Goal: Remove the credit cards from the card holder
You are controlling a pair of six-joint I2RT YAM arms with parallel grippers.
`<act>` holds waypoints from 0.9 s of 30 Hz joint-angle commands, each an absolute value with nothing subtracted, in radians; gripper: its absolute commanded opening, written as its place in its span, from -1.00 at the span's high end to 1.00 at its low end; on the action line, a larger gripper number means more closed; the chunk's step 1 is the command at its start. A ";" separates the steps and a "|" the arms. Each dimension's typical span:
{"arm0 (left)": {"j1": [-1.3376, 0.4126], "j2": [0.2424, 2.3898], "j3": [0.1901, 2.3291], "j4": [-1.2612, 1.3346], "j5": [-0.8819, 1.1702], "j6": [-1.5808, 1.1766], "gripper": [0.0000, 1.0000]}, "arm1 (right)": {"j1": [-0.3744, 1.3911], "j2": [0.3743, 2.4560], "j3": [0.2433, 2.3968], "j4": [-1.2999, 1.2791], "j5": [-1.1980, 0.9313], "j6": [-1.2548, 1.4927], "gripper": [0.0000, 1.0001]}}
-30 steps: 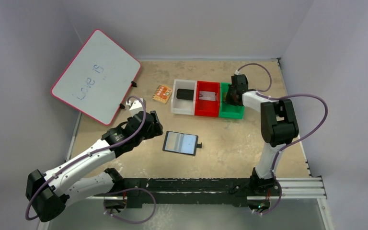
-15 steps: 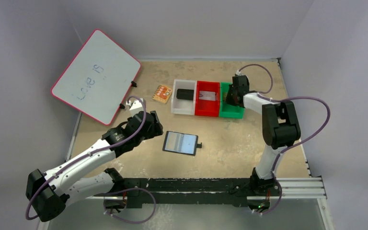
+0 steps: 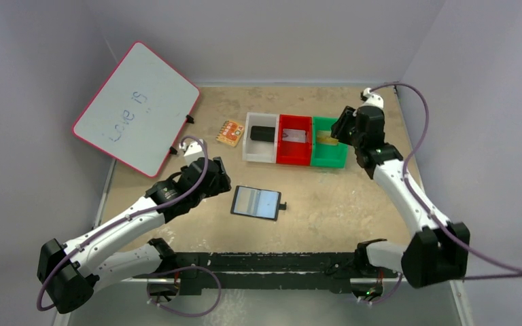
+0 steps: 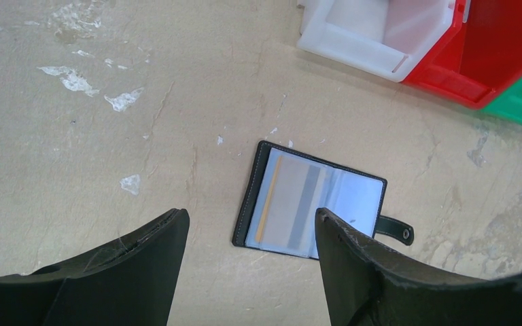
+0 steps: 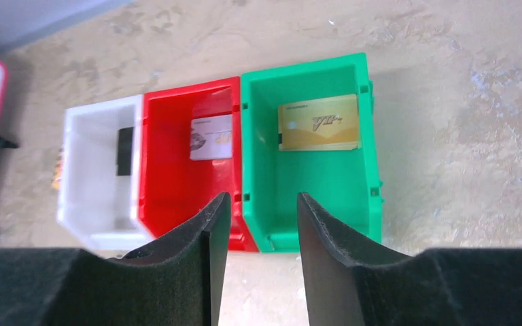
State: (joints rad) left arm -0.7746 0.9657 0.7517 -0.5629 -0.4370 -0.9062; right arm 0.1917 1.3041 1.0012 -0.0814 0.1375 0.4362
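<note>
The card holder [image 3: 257, 202] lies open on the table, pale blue inner faces up, strap tab to the right. In the left wrist view the card holder [image 4: 316, 204] shows a thin tan line and a grey band on its left face. The gold-tan card [image 5: 318, 122] lies flat in the green bin [image 5: 312, 204]; it also shows in the top view [image 3: 325, 139]. The silver-grey card [image 5: 211, 138] lies in the red bin [image 5: 177, 190]. My left gripper [image 4: 251, 214] is open and empty, just left of the holder. My right gripper [image 5: 262, 197] is open and empty, raised beside the green bin.
A white bin [image 3: 248, 144] holding a black block [image 3: 263, 133] stands left of the red bin [image 3: 292, 160] and green bin [image 3: 329, 162]. An orange patterned square [image 3: 230, 132] lies left of the bins. A red-rimmed whiteboard [image 3: 136, 109] leans at the back left.
My right arm has swung out to the right and its gripper has lifted off the green bin, leaving the gold-tan card in view there. The left arm has not moved.
</note>
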 commanded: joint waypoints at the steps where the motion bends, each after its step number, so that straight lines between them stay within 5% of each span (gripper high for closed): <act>1: -0.773 0.966 0.758 -0.547 -0.495 -0.926 -0.36 | 0.223 1.139 0.916 -0.124 0.098 0.497 0.11; 8: -0.738 1.018 0.767 -0.569 -0.511 -0.939 -0.41 | 0.526 1.098 0.780 -0.106 0.175 0.711 0.08; 15: -0.587 1.007 0.740 -0.587 -0.426 -0.919 -0.45 | 0.915 1.388 0.931 -0.207 0.438 0.923 -0.12; 27: -0.578 0.871 0.711 -0.657 -0.532 -0.983 -0.57 | 1.073 1.798 1.232 -0.306 0.470 0.988 -0.26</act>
